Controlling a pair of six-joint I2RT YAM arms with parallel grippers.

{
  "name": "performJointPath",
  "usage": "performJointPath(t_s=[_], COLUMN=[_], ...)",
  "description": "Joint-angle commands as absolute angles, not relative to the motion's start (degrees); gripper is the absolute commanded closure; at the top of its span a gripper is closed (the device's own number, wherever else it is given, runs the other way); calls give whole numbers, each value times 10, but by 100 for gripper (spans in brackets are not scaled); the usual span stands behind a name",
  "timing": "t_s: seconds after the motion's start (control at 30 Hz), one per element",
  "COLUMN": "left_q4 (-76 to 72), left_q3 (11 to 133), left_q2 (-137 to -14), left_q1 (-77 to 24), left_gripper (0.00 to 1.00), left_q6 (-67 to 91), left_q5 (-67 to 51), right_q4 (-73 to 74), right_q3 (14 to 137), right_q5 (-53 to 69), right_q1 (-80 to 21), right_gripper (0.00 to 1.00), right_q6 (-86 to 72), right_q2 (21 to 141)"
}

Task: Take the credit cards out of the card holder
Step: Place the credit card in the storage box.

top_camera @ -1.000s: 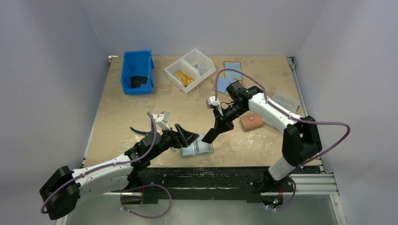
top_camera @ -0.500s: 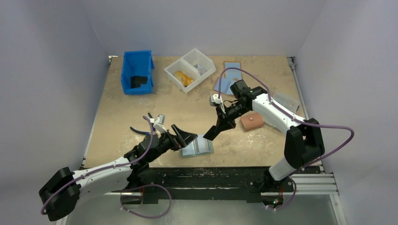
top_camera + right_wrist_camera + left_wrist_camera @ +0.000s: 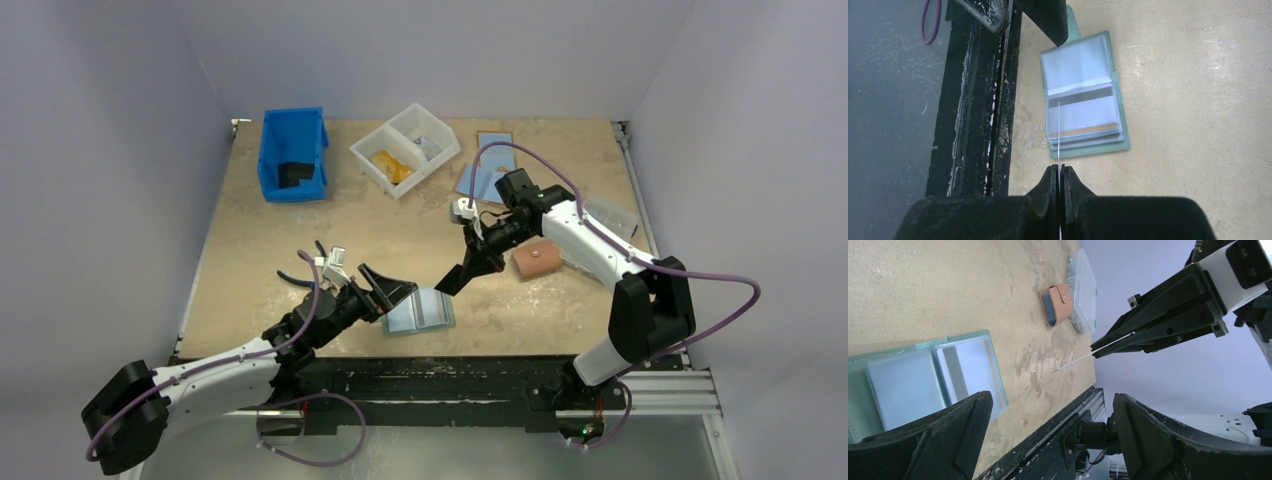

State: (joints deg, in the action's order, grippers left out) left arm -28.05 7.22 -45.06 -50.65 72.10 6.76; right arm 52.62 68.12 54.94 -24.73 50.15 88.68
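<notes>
On the tan table (image 3: pixel 300 220), clear-sleeved teal card holder (image 3: pixel 420 311) lying open — right gripper (image 3: pixel 447 287) pinching thin card (image 3: pixel 1059 125), left gripper (image 3: pixel 395 300) spread.

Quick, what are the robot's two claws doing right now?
Left gripper: open, holding nothing.
Right gripper: shut on a thin flat plastic credit card, seen edge-on.

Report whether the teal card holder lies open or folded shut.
Open: the card holder lies spread flat, its inside facing up, cards visible in it.
</notes>
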Motion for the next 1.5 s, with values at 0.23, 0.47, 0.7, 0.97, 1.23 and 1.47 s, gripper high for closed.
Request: performJointPath(t_s=[0.23,0.47,0.7,0.97,1.23,1.47], left_q4=[-285,-233,-261,-329,-456,-524], left_q3=[71,99,147,218,235,253], left_q2=[-441,-457,-529,-660,-774,-839], left_q1=[-506,-506,-506,-506,-508,-513], left_gripper=[2,4,5,8,17,27], left_q6=[863,974,993,1045,1123,1138], left_q5=[99,114,93,52,19,3], right_q4=[465,432,422,409,329,267], right_q3=[660,646,642,629,576,531], right_q5=[511,479,471,469,455,431], right_q1=[-239,-239,-239,-240,-242,-255], right_gripper=[100,100,100,100,100,100], right_q6=[457,434,428,431,436,451], right_q2=[843,831,829,817,765,722])
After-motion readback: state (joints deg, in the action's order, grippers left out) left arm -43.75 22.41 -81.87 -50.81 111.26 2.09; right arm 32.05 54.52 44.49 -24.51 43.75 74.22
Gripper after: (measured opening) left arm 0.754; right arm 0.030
